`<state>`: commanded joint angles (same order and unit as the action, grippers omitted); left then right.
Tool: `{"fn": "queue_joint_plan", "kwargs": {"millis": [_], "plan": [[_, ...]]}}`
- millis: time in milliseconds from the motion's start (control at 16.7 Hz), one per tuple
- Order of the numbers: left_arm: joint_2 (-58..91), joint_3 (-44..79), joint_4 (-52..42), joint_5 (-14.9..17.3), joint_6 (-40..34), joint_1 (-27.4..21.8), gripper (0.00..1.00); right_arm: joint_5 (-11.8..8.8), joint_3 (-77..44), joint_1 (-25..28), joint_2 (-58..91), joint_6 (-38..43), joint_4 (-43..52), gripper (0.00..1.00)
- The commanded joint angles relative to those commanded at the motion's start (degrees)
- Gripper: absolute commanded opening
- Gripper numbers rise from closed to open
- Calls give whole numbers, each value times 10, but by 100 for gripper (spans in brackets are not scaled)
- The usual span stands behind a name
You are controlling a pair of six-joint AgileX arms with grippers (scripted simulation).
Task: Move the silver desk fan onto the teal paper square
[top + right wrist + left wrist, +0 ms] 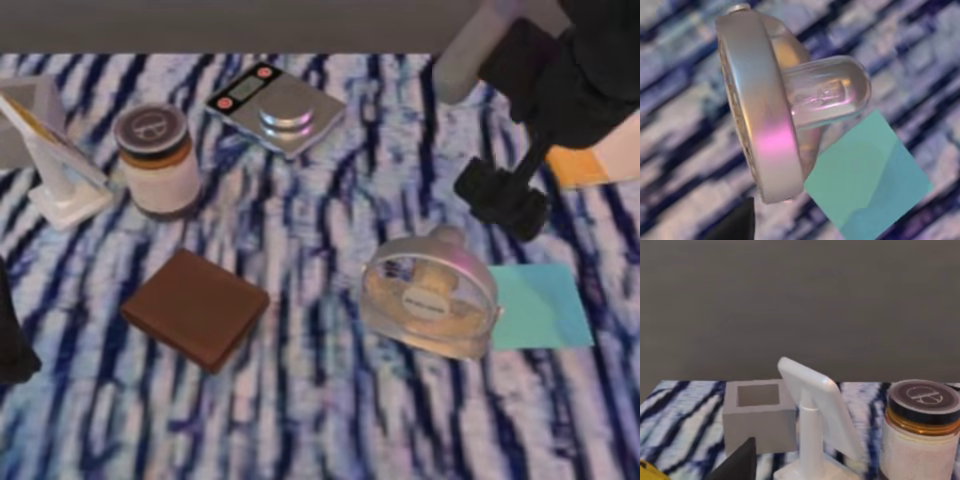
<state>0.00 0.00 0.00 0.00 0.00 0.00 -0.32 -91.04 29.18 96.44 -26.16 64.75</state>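
Your round silver metal desk fan (pixel 432 296) with its wire-cage face and small central label disc stands on the blue-and-white streaked counter (pixel 330 400), toward the right side, its edge just beside and slightly overlapping the left edge of the thin flat teal paper square (pixel 540 305); most of the square lies bare to the fan's right. In the right wrist view you see the fan's rim and domed motor housing (pixel 825 90) from behind, with the teal sheet (pixel 870 180) beyond it. Your right tool (pixel 503 197) hangs above the counter, just behind the fan toward the far edge, holding nothing; you cannot tell how far its fingers are parted. Your left arm (pixel 12 340) sits parked at the counter's left edge, and its tool's state cannot be told either. Elsewhere on the counter you have a square silver scale with red buttons (pixel 277 106), a white jar with a dark lid (pixel 157 160), a flat brown box (pixel 196 307) and a white stand (pixel 60 170) at far left
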Motion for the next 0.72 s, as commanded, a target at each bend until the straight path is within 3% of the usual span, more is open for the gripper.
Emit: {"fn": "queue_joint_plan", "kwargs": {"millis": [360, 720], "plan": [[0, 0, 0, 0, 0, 0, 100, 4, -161, 59, 193, -55, 146, 100], [0, 0, 0, 0, 0, 0, 100, 5, -180, 66, 215, -62, 164, 100]]}}
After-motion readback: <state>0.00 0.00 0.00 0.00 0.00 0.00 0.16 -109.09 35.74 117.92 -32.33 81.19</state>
